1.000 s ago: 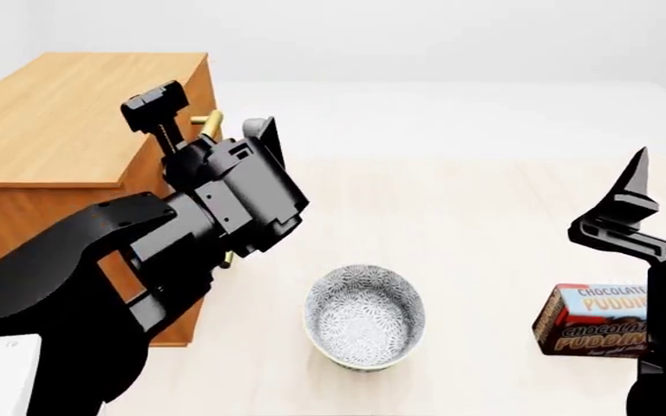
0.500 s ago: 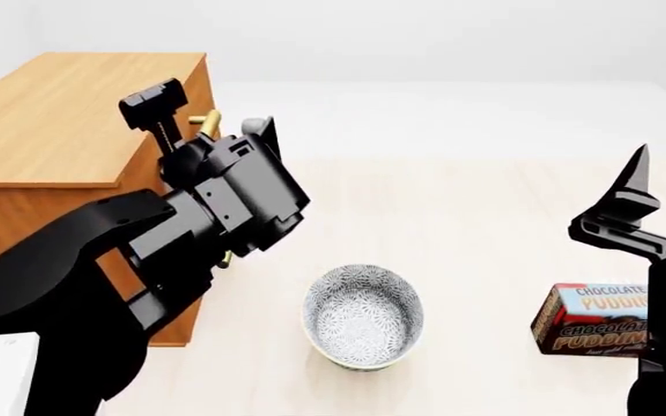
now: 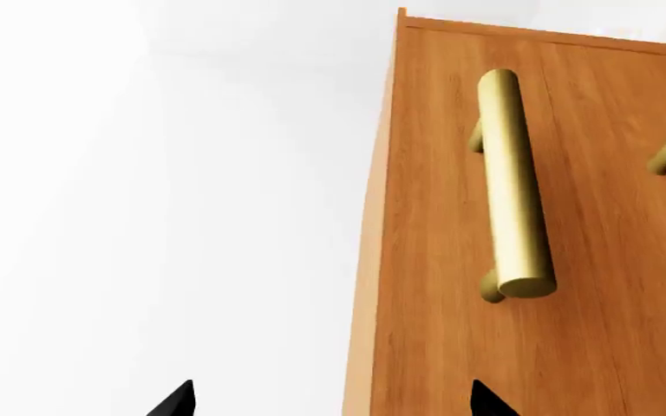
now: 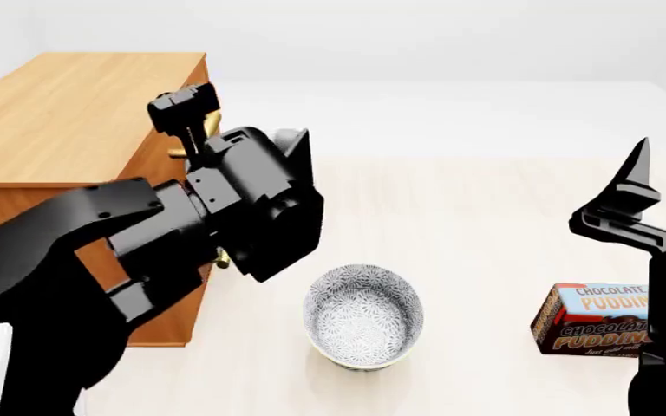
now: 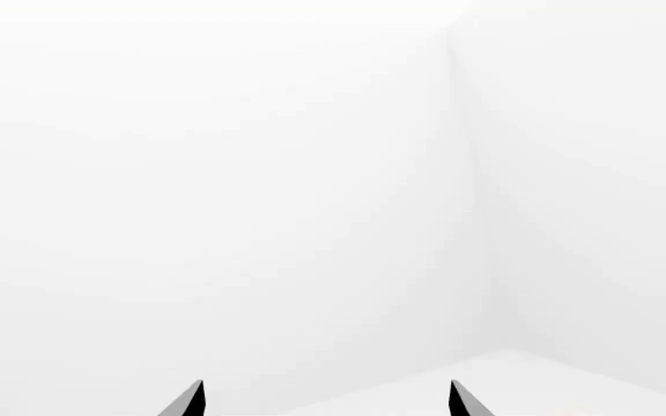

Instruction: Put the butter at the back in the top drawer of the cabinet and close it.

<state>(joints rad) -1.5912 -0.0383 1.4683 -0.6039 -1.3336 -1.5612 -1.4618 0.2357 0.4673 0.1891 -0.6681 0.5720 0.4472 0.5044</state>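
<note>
Since a second ago the left arm has swung rightward across the cabinet front in the head view; the butter shows nowhere.

Left wrist view: the left gripper is spread, and the top drawer handle lies ahead of its fingertips, long axis running away from them.

Right wrist view: the right gripper is spread, facing blank wall.
</note>
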